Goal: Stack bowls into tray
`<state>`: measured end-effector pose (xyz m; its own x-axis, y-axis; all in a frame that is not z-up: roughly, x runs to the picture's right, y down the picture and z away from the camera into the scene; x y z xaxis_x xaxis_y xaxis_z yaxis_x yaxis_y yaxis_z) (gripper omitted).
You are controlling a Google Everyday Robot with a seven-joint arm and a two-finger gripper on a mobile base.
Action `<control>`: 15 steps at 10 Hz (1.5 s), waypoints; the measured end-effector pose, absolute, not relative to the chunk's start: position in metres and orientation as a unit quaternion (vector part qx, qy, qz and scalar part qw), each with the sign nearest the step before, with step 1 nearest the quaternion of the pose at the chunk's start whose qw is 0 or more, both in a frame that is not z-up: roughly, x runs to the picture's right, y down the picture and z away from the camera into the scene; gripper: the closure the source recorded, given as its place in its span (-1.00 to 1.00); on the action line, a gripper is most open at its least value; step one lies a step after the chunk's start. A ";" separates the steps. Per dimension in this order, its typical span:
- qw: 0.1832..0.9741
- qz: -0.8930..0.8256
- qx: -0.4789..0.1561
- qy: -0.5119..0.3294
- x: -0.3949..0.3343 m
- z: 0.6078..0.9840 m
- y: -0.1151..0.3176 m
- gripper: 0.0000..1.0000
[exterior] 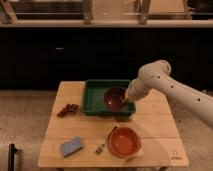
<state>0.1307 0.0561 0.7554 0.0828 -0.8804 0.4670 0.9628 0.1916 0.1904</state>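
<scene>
Hand hangs closed at rim of maroon bowl by tray, grip unclear

Nothing legible anywhere; only a small faint mark near the lower right corner of the table, too small to read.

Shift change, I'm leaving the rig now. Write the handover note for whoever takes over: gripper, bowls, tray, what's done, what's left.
Gripper: shut, at the right rim of the maroon bowl; whether it grips that rim cannot be told.
Maroon bowl: at the green tray; whether it is held up or resting cannot be told.
Orange bowl: on the table, near the front edge, apart from the tray; a blue sponge lies to its left.
Done: the gripper is at the maroon bowl's rim; whether the bowl is gripped and lifted cannot be told.
Left: set the maroon bowl into the orange bowl and bring the two to the tray.
</scene>
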 end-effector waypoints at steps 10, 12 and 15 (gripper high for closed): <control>0.743 -0.612 -0.067 -0.262 0.103 0.723 0.143 0.99; 0.744 -0.610 -0.069 -0.265 0.113 0.714 0.153 0.99; 0.741 -0.608 -0.077 -0.273 0.135 0.700 0.164 0.99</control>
